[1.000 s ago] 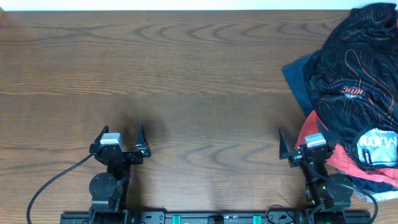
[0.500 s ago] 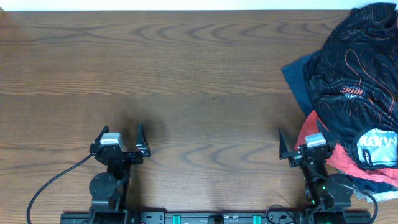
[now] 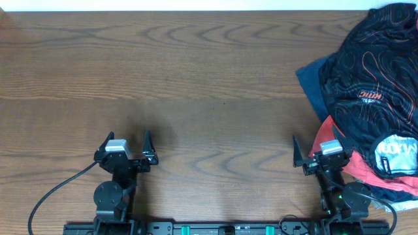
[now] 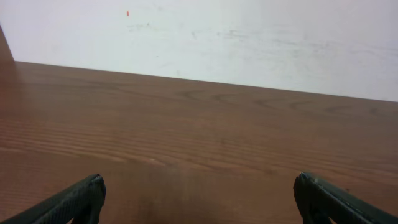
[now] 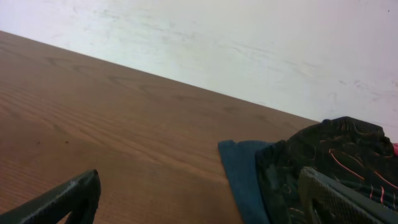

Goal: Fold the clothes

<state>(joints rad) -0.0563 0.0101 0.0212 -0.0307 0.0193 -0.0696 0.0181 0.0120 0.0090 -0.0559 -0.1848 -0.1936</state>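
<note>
The black jersey (image 3: 372,72) with orange contour lines lies crumpled on a pile at the table's right edge; it also shows in the right wrist view (image 5: 329,155). My left gripper (image 3: 126,149) is open and empty near the front edge at the left; its fingertips frame bare wood in the left wrist view (image 4: 199,199). My right gripper (image 3: 320,151) is open and empty, just left of the pile's front end. Its right finger lies in front of the jersey in the right wrist view (image 5: 199,199).
Under the jersey lie a navy-blue garment (image 3: 313,81), also seen in the right wrist view (image 5: 242,168), and a red tee (image 3: 356,166). The wooden table (image 3: 209,98) ends at a white wall (image 4: 249,37) at the back.
</note>
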